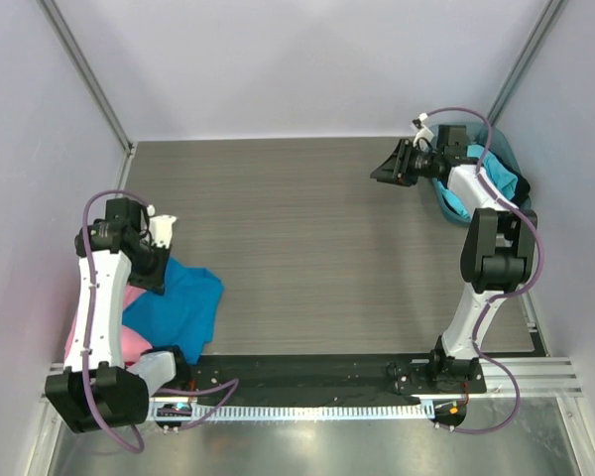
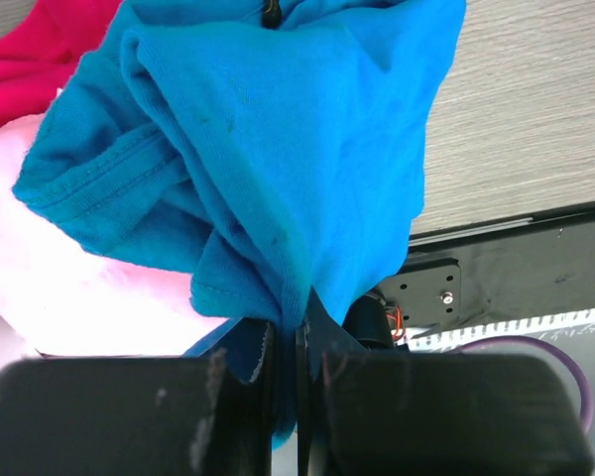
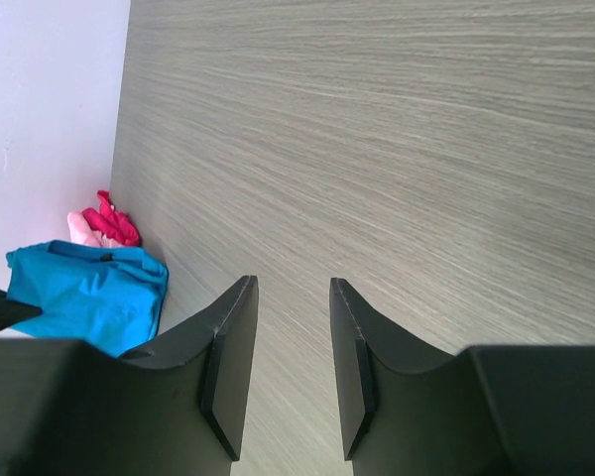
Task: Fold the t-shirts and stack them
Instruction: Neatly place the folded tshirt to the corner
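Observation:
A blue t-shirt (image 1: 186,303) lies bunched at the table's near left, partly over a pink t-shirt (image 1: 131,340). My left gripper (image 1: 161,281) is shut on a fold of the blue t-shirt (image 2: 278,149); in the left wrist view the cloth runs down between the closed fingers (image 2: 299,342), with the pink t-shirt (image 2: 69,288) underneath. My right gripper (image 1: 382,171) hovers open over bare table at the back right, nothing between its fingers (image 3: 290,288). A lighter cyan t-shirt (image 1: 498,178) sits crumpled behind the right arm.
A translucent teal tub (image 1: 448,203) stands at the back right corner, holding the cyan cloth. A red cloth (image 2: 25,79) lies by the left wall beside the pink shirt. White walls close in left, right and back. A black rail (image 1: 307,372) runs along the near edge.

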